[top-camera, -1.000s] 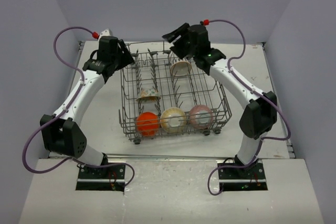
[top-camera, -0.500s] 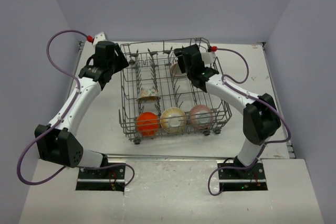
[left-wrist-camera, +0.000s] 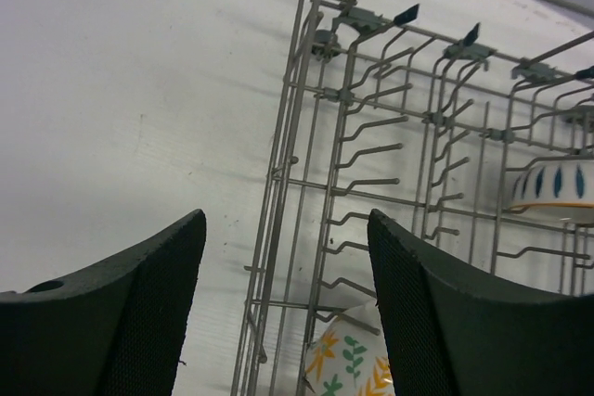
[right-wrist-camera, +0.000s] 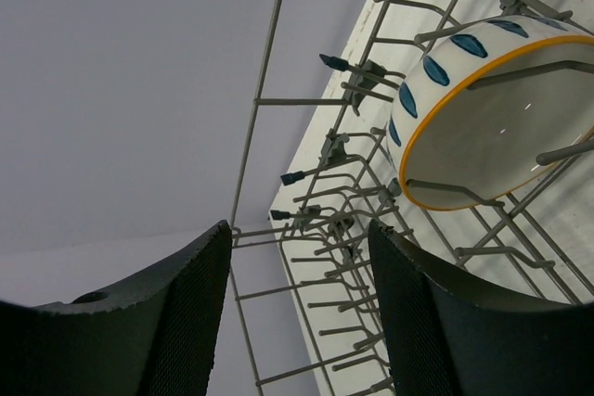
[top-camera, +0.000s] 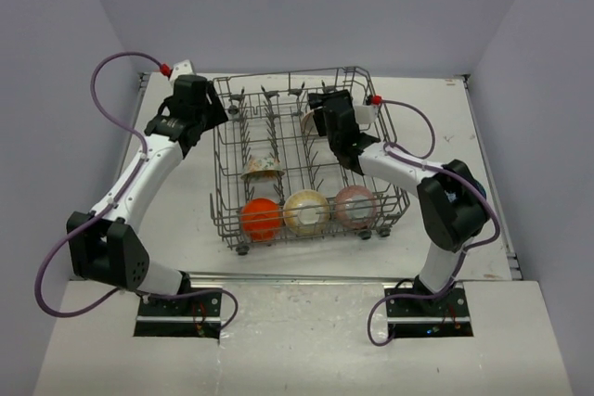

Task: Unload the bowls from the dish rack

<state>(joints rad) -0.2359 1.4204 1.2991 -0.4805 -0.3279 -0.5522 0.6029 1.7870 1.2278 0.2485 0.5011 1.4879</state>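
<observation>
The grey wire dish rack (top-camera: pixel 278 73) stands mid-table. Along its front sit an orange bowl (top-camera: pixel 261 218), a cream-yellow bowl (top-camera: pixel 305 211) and a pink bowl (top-camera: pixel 355 206). A floral whitish bowl (top-camera: pixel 263 169) lies on its side mid-left and also shows in the left wrist view (left-wrist-camera: pixel 357 359). A blue-and-white bowl (top-camera: pixel 318 121) with an orange rim (right-wrist-camera: pixel 492 118) stands on edge at the back. My left gripper (top-camera: pixel 220 110) (left-wrist-camera: pixel 288 303) is open and empty over the rack's left wall. My right gripper (top-camera: pixel 322 110) (right-wrist-camera: pixel 297 312) is open and empty beside the blue-and-white bowl. A sixth, blue bowl is partly in view behind the right arm's elbow.
Upright tines (left-wrist-camera: pixel 390 127) fill the rack's back half. The white table (top-camera: pixel 176 201) lies bare left of the rack, with a strip on the right (top-camera: pixel 464 136). Grey walls enclose three sides. The right arm's elbow (top-camera: pixel 453 206) hangs by the rack's right wall.
My right gripper has come down from above the rack's back right corner to the blue-and-white bowl. My left arm has shifted slightly at the rack's left edge.
</observation>
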